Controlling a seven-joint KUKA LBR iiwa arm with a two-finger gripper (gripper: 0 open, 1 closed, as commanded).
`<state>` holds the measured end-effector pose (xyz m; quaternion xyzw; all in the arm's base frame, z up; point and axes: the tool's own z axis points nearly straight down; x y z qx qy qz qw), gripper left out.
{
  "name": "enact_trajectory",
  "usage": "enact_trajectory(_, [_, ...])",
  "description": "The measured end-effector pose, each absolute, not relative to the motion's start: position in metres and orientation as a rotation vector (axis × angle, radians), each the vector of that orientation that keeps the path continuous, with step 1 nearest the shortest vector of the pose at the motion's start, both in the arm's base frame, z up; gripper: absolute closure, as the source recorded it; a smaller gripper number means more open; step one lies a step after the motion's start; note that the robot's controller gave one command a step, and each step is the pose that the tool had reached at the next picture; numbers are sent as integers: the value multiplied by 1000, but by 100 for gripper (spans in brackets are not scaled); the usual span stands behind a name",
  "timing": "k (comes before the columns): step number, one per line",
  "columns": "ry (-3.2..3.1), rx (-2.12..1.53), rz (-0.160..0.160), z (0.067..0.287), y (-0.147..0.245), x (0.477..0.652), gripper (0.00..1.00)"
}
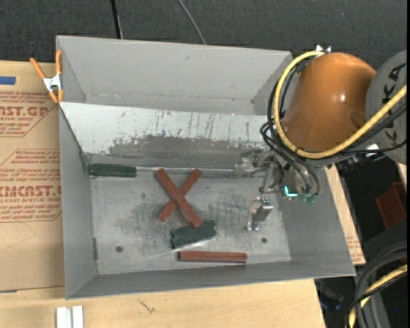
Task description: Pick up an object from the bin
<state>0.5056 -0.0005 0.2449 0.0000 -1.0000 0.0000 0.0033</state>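
Grey bin (123,224) floor seemingly just under the gripper (258,217); dark green block (191,235) nearest it; spread: cannot tell.

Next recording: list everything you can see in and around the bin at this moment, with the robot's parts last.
bin: 1, grey metal, middle of the view
crossed sticks: 2, red-brown, middle of the floor, laid in an X
single stick: 1, red-brown, flat along the front wall
block: 1, dark green, between the X's lower right end and the single stick
bar: 1, dark green, back left, at the foot of the back wall
gripper: 1, metal, right part of the bin, over bare floor, apart from every piece
cover: 1, orange, on the arm above the bin's right wall
cables: several, yellow and black, looped round the cover
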Motion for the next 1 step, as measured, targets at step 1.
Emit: enact_trajectory(1, [-3143, 0, 0, 249, -1, 507, 0])
